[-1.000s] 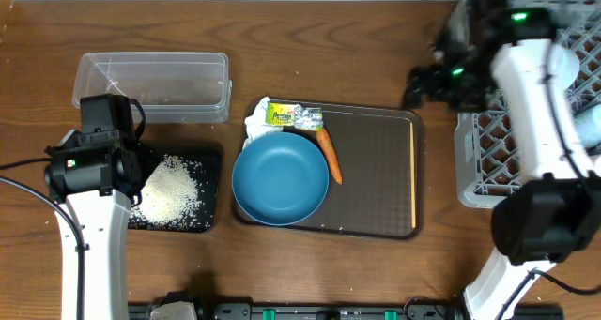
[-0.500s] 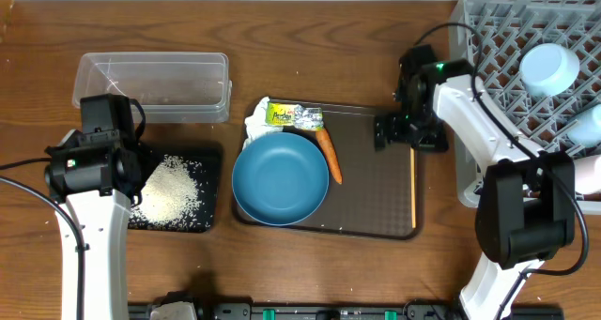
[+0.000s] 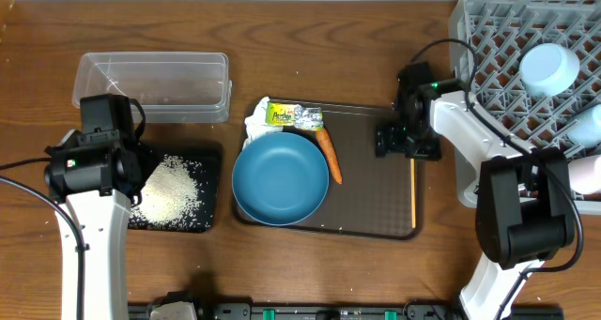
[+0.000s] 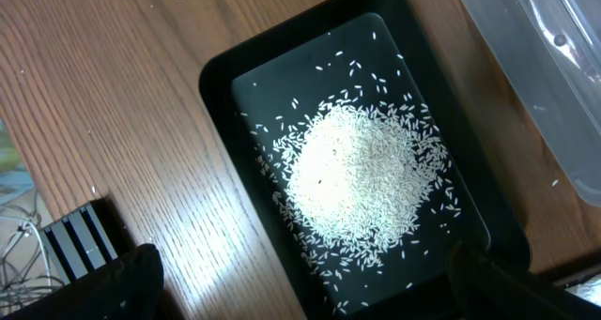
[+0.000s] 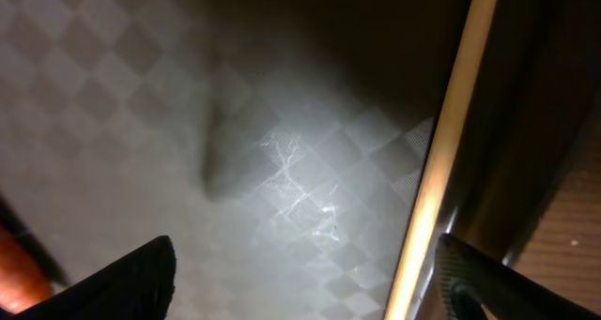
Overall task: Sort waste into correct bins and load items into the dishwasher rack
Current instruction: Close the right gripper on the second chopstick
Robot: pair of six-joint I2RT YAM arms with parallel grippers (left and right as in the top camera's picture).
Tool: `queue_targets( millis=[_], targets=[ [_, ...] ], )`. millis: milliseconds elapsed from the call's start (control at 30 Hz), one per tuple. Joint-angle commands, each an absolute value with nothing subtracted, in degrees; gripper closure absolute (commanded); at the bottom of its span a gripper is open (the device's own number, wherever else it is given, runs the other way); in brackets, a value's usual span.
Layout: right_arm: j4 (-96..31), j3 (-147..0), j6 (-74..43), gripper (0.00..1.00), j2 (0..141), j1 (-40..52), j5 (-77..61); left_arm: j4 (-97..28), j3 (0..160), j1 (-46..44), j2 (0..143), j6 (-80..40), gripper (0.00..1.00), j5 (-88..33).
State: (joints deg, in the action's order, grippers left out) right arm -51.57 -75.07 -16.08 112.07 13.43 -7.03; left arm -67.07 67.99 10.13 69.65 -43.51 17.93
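White rice [image 4: 362,184] lies heaped in the black tray [image 4: 218,76]. My left gripper [image 4: 305,297] hangs open above the tray's near end with nothing between its fingers. The wide blue plate-bowl [image 3: 280,177] sits on the brown tray [image 3: 376,203], with the orange carrot [image 3: 329,156], the green-and-yellow wrapper [image 3: 293,116] and the white tissue [image 3: 254,125] at its far side. The wooden chopsticks [image 3: 413,193] lie along that tray's right edge. My right gripper [image 3: 406,142] is low over their far end, open. In the right wrist view the chopsticks [image 5: 441,151] run between the fingers, close to the right one.
The clear tub [image 3: 153,85] stands behind the black tray. The grey dishwasher rack [image 3: 488,38] fills the right side. It holds a light-blue bowl [image 3: 549,67], and more dishes show at its right edge. The brown tray's right half is bare.
My right arm has swung from over the rack down and left to the brown tray's right edge, above the chopsticks. The left arm has not moved.
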Motion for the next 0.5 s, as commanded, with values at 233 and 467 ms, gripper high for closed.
queue_targets(
  millis=[233,467],
  targets=[
    [-48.0,-70.2,-18.2,0.31,111.9,14.0,-6.0,-67.2,68.6,10.5,69.7,-43.8,0.01,18.1],
    [-46.8,-68.5,-22.3,0.55,111.9,17.5,0.2,-67.2,68.6,10.5,69.7,-43.8,0.01,18.1]
  ],
)
